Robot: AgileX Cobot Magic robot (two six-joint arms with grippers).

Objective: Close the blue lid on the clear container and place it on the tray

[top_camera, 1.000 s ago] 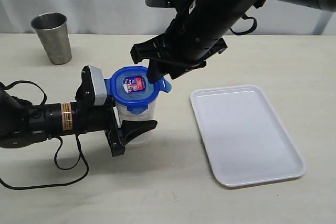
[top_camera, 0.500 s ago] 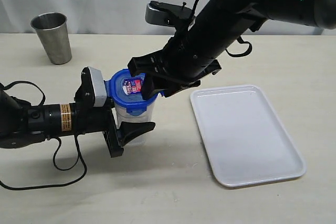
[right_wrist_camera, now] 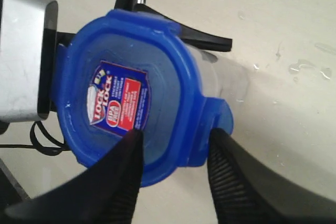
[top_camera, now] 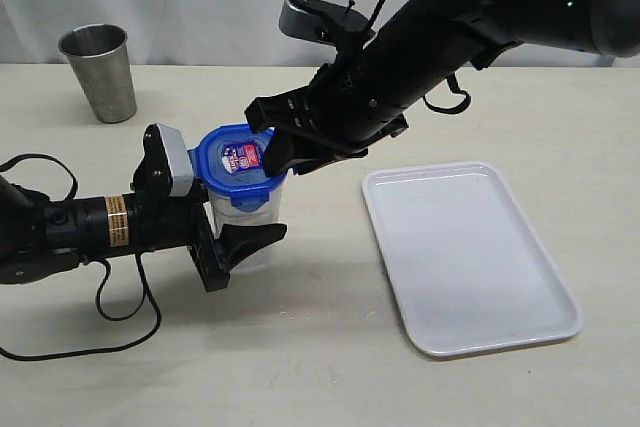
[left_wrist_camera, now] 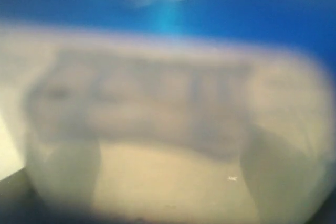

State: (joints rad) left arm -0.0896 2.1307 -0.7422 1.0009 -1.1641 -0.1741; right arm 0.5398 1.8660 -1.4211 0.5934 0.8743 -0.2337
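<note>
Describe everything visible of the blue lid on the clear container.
The translucent blue plastic lid is rounded-octagonal, with a red-and-blue sticker in its middle. It sits on the tall clear plastic container. One snap flap sticks outward, apparently not locked. The right gripper's black fingers straddle its rim; contact cannot be told.

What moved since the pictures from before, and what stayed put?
The right claw came down and leftward onto the blue lid, its jaws apart over the lid's edge. The clear container, gripped by the left claw, shifted a little to the left in the exterior view, along with that arm. Nothing was newly grabbed or let go. The tray and the steel cup stayed where they were.
</note>
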